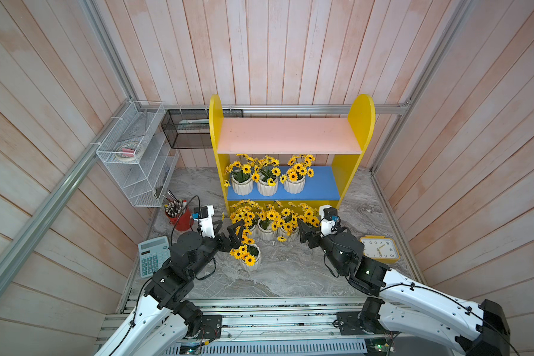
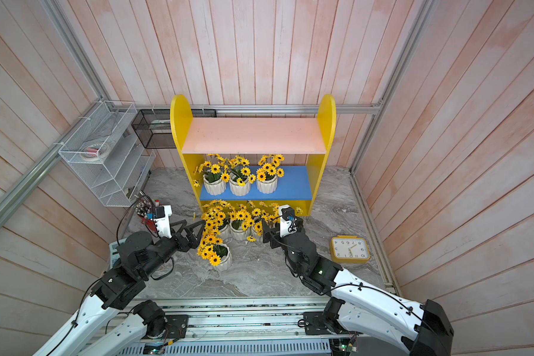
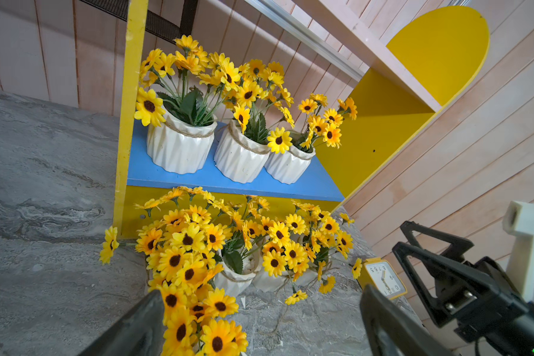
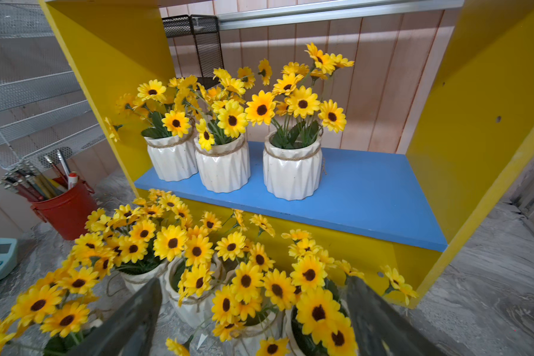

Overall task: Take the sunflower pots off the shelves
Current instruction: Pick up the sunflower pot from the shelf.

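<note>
Since left jaws and right jaws both stand wide and empty, likely set for pot width, they flank five sunflower pots (image 1: 265, 235) parked on worktop (image 1: 290, 277), lower centre. Three remaining pots (image 1: 267, 188) crowd left end of blue lower board (image 1: 321, 185), mid-frame. Pink upper board (image 1: 287, 135) bare.

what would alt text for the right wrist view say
Three sunflower pots stand on the blue lower board of the yellow shelves. More pots crowd the marble table in front, framed by the open right gripper; a red pen cup stands nearby.
</note>
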Robot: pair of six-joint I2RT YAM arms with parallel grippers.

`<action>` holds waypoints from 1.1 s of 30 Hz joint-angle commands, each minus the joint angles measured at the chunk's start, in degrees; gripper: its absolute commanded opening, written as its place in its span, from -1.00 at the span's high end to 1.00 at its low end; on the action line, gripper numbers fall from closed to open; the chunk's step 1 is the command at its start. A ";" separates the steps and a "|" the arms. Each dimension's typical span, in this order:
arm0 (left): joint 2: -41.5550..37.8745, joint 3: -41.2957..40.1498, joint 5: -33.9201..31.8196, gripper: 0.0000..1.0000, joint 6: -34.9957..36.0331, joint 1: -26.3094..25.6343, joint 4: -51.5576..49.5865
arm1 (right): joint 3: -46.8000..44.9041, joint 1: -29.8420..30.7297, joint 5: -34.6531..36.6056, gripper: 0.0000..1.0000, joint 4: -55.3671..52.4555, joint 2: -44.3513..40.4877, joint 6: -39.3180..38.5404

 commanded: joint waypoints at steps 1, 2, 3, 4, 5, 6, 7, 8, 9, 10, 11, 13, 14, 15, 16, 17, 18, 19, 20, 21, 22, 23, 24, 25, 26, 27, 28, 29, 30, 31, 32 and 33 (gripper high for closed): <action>-0.39 -1.68 -2.85 -1.00 0.42 0.08 3.96 | 1.92 -3.57 -3.45 -0.87 6.65 2.99 -3.54; -0.63 -2.11 -2.91 -1.00 -0.09 0.08 4.40 | 2.29 -4.86 -4.44 -0.90 8.26 4.35 -4.27; -0.77 -2.47 -2.66 -1.00 -0.45 0.08 4.72 | 3.00 -6.40 -5.88 -0.92 9.29 5.94 -4.86; -0.94 -2.55 -2.44 -1.00 -0.80 0.08 4.80 | 3.70 -7.77 -7.53 -0.94 10.05 7.19 -5.37; -1.06 -2.66 -2.13 -1.00 -0.90 0.08 4.88 | 4.29 -9.31 -9.41 -0.96 11.34 8.81 -6.01; -1.13 -2.64 -1.93 -1.00 -0.66 0.08 5.00 | 4.82 -10.64 -10.54 -0.96 12.92 10.40 -6.55; -1.06 -2.70 -2.05 -1.00 -0.52 0.08 4.98 | 4.98 -11.93 -11.59 -0.96 14.60 11.64 -7.01; -0.99 -2.75 -2.22 -1.00 -0.51 0.08 5.00 | 5.18 -13.40 -13.07 -0.96 16.68 13.33 -7.45; -0.80 -2.82 -2.03 -1.00 -0.72 0.08 5.09 | 5.41 -14.82 -14.86 -0.96 18.55 14.99 -7.65; -0.62 -3.10 -1.45 -1.00 -1.01 0.08 5.58 | 5.61 -16.06 -16.67 -0.96 19.83 16.35 -7.64; -0.36 -3.51 -0.38 -1.00 -1.36 0.08 6.37 | 5.95 -17.39 -18.92 -0.96 21.68 18.01 -7.73; 0.37 -4.26 2.02 -1.00 -1.86 0.09 7.82 | 6.69 -19.24 -21.26 -0.96 24.58 21.11 -8.21; 0.68 -4.74 3.42 -0.99 -2.08 0.16 8.70 | 7.20 -20.07 -22.44 -0.96 25.59 22.66 -8.68; 1.04 -5.26 4.97 -1.00 -2.09 0.17 9.90 | 7.65 -20.90 -23.12 -0.96 26.79 24.21 -8.96; 1.38 -5.95 6.23 -1.00 -2.22 0.19 11.16 | 7.98 -21.65 -23.72 -0.96 27.81 25.60 -8.97; 1.93 -6.72 7.42 -1.00 -2.50 0.12 12.74 | 8.44 -22.57 -25.00 -0.96 28.94 27.08 -8.88; 2.42 -7.49 8.52 -1.00 -2.90 0.23 14.43 | 9.10 -23.38 -26.24 -0.96 29.52 28.32 -8.99; 3.00 -7.95 9.31 -1.00 -3.18 0.26 15.94 | 9.69 -23.95 -26.79 -0.96 29.98 29.33 -9.29; 3.58 -8.33 10.12 -0.99 -3.32 0.32 17.44 | 10.17 -24.37 -27.41 -0.96 30.78 30.38 -9.63; 4.13 -8.55 10.65 -0.99 -3.32 0.26 18.71 | 10.75 -24.81 -27.92 -0.96 31.60 31.41 -9.94; 4.51 -8.67 10.57 -1.00 -3.40 0.33 19.60 | 11.41 -25.06 -28.23 -0.96 31.83 32.27 -10.24; 5.14 -8.68 10.11 -1.00 -3.56 0.37 20.16 | 12.01 -25.40 -28.28 -0.96 32.15 33.17 -10.29; 5.72 -8.43 9.74 -1.00 -3.72 0.37 20.46 | 12.45 -25.78 -29.06 -0.96 32.69 34.19 -9.99; 6.39 -8.14 9.68 -1.00 -3.76 0.34 20.57 | 13.13 -26.22 -30.68 -0.96 32.73 35.25 -9.56; 7.12 -7.73 9.73 -1.00 -3.66 0.42 20.46 | 13.83 -26.48 -31.86 -0.96 32.36 36.03 -9.24; 7.72 -7.29 9.85 -1.00 -3.42 0.35 20.20 | 14.66 -26.69 -33.06 -0.96 31.97 37.01 -9.06; 8.22 -6.95 9.75 -1.00 -3.33 0.39 20.04 | 15.21 -26.69 -33.98 -0.96 32.13 37.97 -9.05; 8.50 -6.67 9.68 -1.00 -3.33 0.41 19.87 | 15.39 -26.76 -34.63 -0.96 32.89 38.70 -9.01; 8.72 -6.54 9.51 -1.00 -3.41 0.43 19.82 | 15.50 -26.80 -35.50 -0.96 33.77 39.51 -9.01; 8.86 -6.34 9.34 -1.00 -3.49 0.46 19.75 | 15.80 -26.80 -36.10 -0.96 34.45 40.35 -9.00; 8.89 -6.30 9.12 -0.99 -3.42 0.43 19.58 | 16.10 -26.85 -36.58 -0.96 34.92 41.05 -9.05; 9.00 -6.15 8.86 -0.99 -3.24 0.43 19.39 | 16.16 -27.03 -37.54 -0.96 36.91 42.09 -8.84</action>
